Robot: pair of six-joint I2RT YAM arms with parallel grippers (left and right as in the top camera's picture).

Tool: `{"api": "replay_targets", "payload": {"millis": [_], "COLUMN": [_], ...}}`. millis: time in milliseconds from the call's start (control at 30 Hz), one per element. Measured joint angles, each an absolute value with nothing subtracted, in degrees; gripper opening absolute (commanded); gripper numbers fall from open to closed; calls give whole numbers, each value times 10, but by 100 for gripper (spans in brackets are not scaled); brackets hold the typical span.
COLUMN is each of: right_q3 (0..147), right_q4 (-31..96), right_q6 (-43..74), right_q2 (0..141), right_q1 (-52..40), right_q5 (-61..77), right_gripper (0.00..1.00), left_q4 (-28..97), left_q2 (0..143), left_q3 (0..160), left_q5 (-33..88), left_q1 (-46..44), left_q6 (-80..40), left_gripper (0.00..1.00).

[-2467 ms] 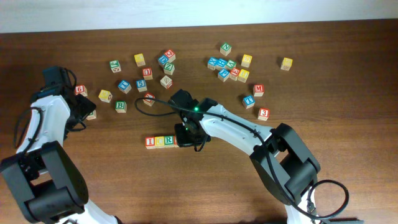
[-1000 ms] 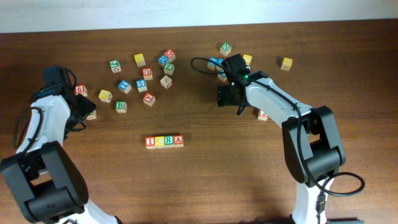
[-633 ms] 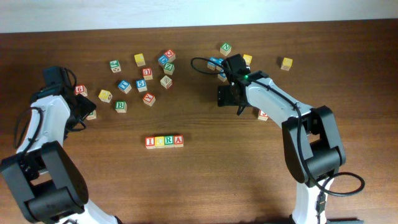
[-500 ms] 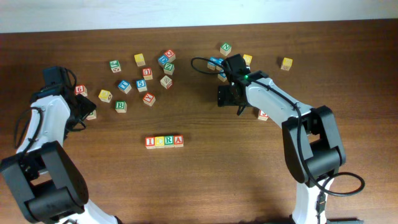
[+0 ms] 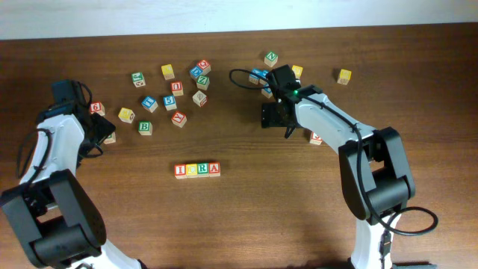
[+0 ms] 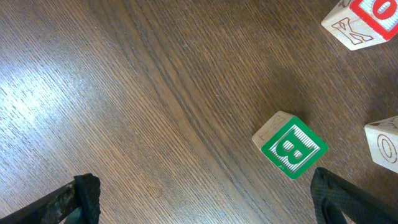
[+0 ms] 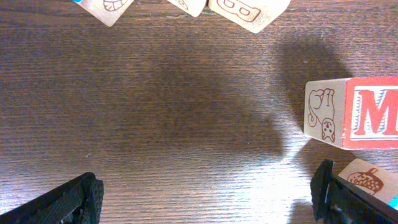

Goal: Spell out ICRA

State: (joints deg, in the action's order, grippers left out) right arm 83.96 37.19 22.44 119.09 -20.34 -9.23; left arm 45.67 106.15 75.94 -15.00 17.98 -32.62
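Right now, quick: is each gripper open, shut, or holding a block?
The left gripper is open, holding nothing.
The right gripper is open, holding nothing.

open tabletop (image 5: 246, 217) around icra row (image 5: 197, 169); loose cubes (image 5: 170, 101) clutter far side.

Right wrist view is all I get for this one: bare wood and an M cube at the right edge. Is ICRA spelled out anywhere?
Observer: Yes. Overhead, the ICRA row lies in reading order, cubes side by side, on the table.
Operator: Is the right gripper anywhere near it?
Observer: No. The right gripper hangs up and to the right of the row, apart from it.
Operator: And the left arm?
Observer: The left gripper is open over bare wood, holding nothing, with a green B cube lying just ahead of it.
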Motion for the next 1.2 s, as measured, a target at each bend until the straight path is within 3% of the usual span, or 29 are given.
{"api": "replay_targets", "payload": {"millis": [900,1200], "right_q3": [840,840], "right_q4": [372,372], "right_q6": [225,224], "right_q2": [1191,1191], "right_q1": [-203,-203], "right_q5": [-92,-92], "right_gripper": [98,98], "left_q4": [457,456], "left_q2": [1054,913], "left_q3": [759,750], "left_q5": [-150,-150], "left_q1": [180,180], "left_q6": [-326,-326], "left_gripper": [99,99]}}
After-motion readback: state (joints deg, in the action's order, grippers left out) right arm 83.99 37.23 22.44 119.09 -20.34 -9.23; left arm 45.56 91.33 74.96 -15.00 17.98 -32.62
